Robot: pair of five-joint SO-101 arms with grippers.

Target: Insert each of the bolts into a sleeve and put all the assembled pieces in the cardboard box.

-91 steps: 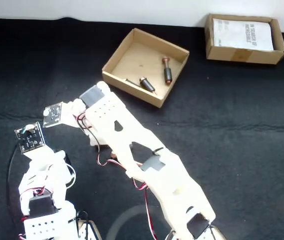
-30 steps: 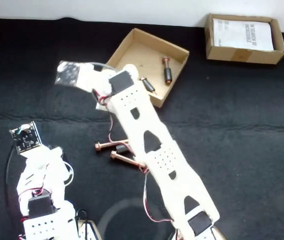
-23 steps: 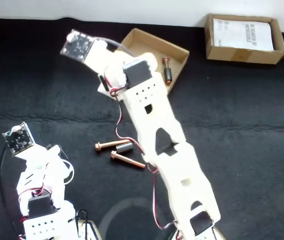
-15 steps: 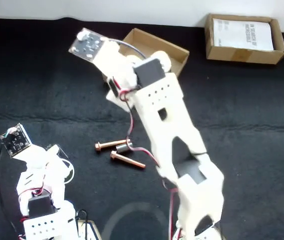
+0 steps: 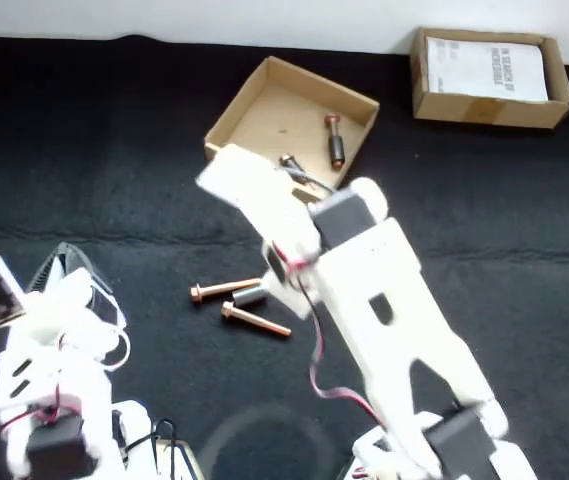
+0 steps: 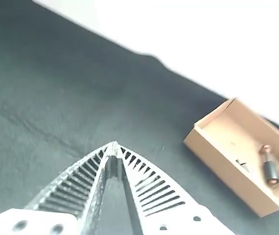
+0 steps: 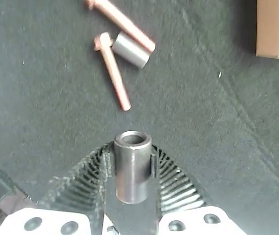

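My right gripper (image 7: pixel 132 147) is shut on a grey sleeve (image 7: pixel 132 169), held upright with its open bore facing up. Below it lie two copper bolts (image 7: pixel 114 71) (image 7: pixel 122 18) and a second grey sleeve (image 7: pixel 131 49). In the high view the bolts (image 5: pixel 224 289) (image 5: pixel 254 320) and the loose sleeve (image 5: pixel 251 296) lie beside the right arm (image 5: pixel 384 300). The cardboard box (image 5: pixel 254 110) holds two assembled pieces (image 5: pixel 335 140) (image 5: pixel 294 165). My left gripper (image 6: pixel 112 147) is shut on nothing, at the near left (image 5: pixel 62 260).
A second cardboard box (image 5: pixel 489 105) with a printed sheet inside stands at the back right. The black mat (image 5: pixel 504 260) covers the table. The open box (image 6: pixel 213 152) lies far ahead of the left gripper.
The right arm has swung back from the cardboard box's near-left corner to above the bolts, sleeve now held. The left arm has risen.
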